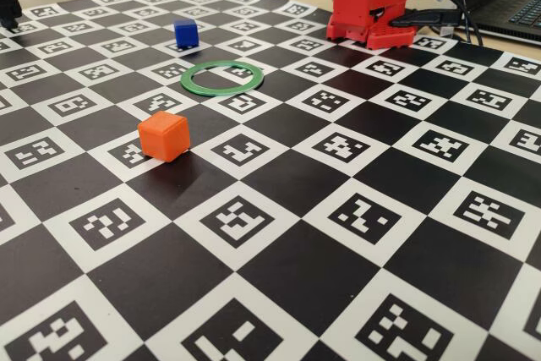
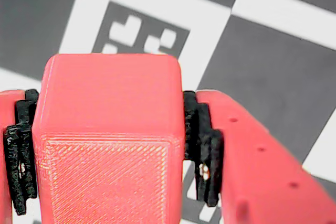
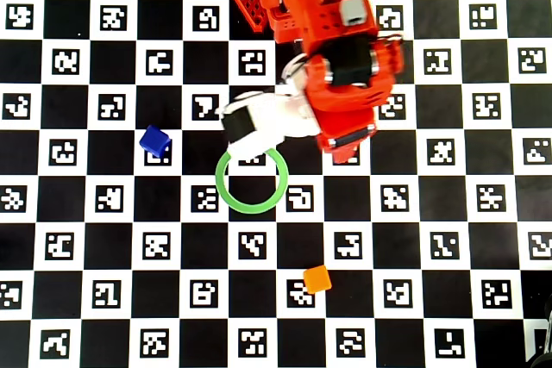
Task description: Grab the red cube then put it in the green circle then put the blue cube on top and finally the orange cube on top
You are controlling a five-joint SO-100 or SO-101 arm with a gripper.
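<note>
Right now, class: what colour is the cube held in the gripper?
Red; the red cube shows best in the wrist view.

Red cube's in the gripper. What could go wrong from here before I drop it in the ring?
1. The wrist view shows the red cube filling the frame between the gripper pads, hiding whatever lies beneath, so aiming is hard from there.
2. The green circle is thin and flat, and its centre is still empty; a low approach might nudge it.
3. The blue cube sits near the ring; a wide swing could knock it.
</note>
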